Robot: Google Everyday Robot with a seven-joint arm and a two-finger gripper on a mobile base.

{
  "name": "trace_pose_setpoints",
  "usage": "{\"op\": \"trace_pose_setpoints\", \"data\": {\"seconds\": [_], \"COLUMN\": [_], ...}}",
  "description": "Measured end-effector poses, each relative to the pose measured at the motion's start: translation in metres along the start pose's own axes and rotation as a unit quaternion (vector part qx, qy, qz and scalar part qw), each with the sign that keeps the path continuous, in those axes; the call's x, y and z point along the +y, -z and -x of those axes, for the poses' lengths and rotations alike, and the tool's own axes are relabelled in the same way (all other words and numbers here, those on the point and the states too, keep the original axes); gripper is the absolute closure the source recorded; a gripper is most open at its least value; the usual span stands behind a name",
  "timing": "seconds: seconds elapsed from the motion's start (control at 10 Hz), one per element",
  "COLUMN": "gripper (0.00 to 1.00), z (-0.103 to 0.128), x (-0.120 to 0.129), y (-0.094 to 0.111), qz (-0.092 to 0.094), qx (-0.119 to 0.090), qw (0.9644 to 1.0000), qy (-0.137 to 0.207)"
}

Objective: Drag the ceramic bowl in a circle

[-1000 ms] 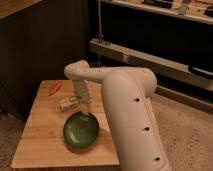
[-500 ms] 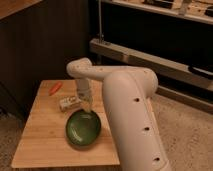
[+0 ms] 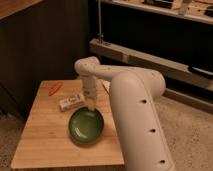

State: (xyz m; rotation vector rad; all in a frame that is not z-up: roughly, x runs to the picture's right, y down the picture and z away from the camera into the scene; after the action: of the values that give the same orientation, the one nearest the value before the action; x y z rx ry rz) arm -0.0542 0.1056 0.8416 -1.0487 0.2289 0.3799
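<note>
The ceramic bowl point(image 3: 86, 126), round, shallow, glossy green with a darker rim, sits on the wooden table point(image 3: 45, 137) near its middle. My gripper point(image 3: 92, 106) hangs from the white arm slanting down at the bowl's far rim, touching or just inside it. The arm's large white body covers the table's right edge.
A small white bottle lies just behind and left of the bowl. An orange carrot-like object point(image 3: 55, 88) lies at the table's back left. Dark cabinet wall stands behind; a metal shelf rail point(image 3: 150, 62) runs at the right back.
The bowl has shifted slightly back and right on the table with the gripper at its far rim; the arm's wrist has moved a little with it.
</note>
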Motion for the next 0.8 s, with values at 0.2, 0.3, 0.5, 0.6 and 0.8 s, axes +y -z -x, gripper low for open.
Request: {"op": "trace_pose_setpoints", "data": {"seconds": [0.2,0.3,0.5,0.6,0.8], "gripper": [1.0,1.0,1.0,1.0,0.95], "z": [-0.033,-0.055,-0.093,-0.11,-0.147], "x": [-0.016,-0.022,-0.025,-0.023,-0.015], "y": [-0.001,-0.002,-0.001,0.0,0.001], "qz": [0.005,0.005,0.003,0.002,0.006], "qx": [-0.024,-0.037,-0.061,-0.071,-0.085], "qw": [0.9994,0.9984,0.9953,0.9936,0.9917], "qy": [-0.027,-0.043,-0.075,-0.088,-0.096]}}
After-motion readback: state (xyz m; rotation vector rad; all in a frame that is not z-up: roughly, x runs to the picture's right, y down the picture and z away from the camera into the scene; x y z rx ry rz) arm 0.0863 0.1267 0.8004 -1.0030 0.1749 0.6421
